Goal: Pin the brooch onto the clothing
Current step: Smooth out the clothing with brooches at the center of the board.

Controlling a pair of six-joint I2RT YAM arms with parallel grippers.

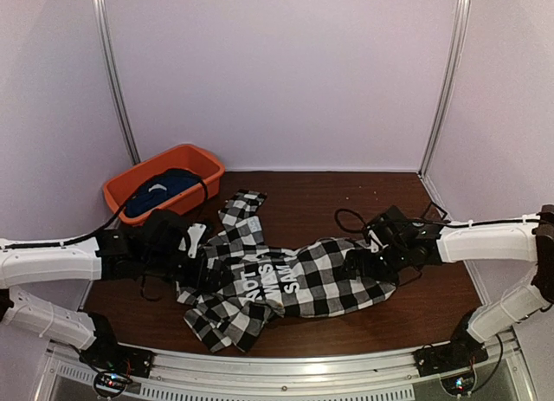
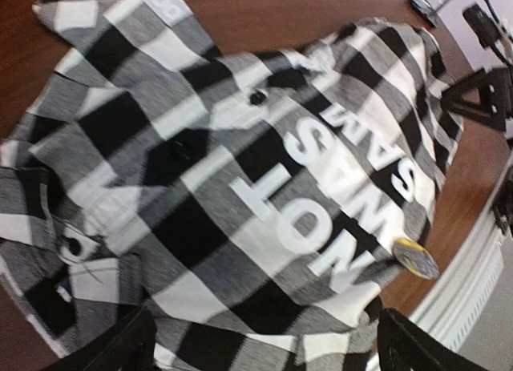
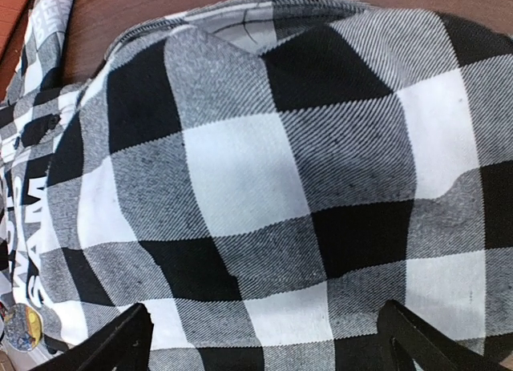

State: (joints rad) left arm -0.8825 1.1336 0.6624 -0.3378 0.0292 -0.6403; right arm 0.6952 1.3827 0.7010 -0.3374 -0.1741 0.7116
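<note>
Checked shirt (image 1: 325, 275): is lying crumpled at the middle of the brown table (image 1: 346, 202), one sleeve reaching toward 12 o'clock and a bunched part trailing toward 7 o'clock.
Lettered panel (image 2: 321, 187): is running across the shirt's front, its white block letters showing upside down in the left wrist view.
Brooch (image 2: 415, 257): is sitting at the shirt's edge, at about 4 o'clock from the lettering in the left wrist view. It is round, with yellow and blue on its face. Whether it is fastened to the cloth cannot be told.
Left gripper (image 2: 266, 313): is hovering over the shirt's 9 o'clock side, jaws spread wide and gripping nothing.
Right gripper (image 3: 264, 307): is hanging over the shirt's 3 o'clock side, jaws also spread wide and gripping nothing, with checked cloth filling its view.
Orange basin (image 1: 208, 163): is standing at about 10 o'clock from the shirt, at the table's back.
Navy garment (image 1: 169, 184): is lying inside the basin.
</note>
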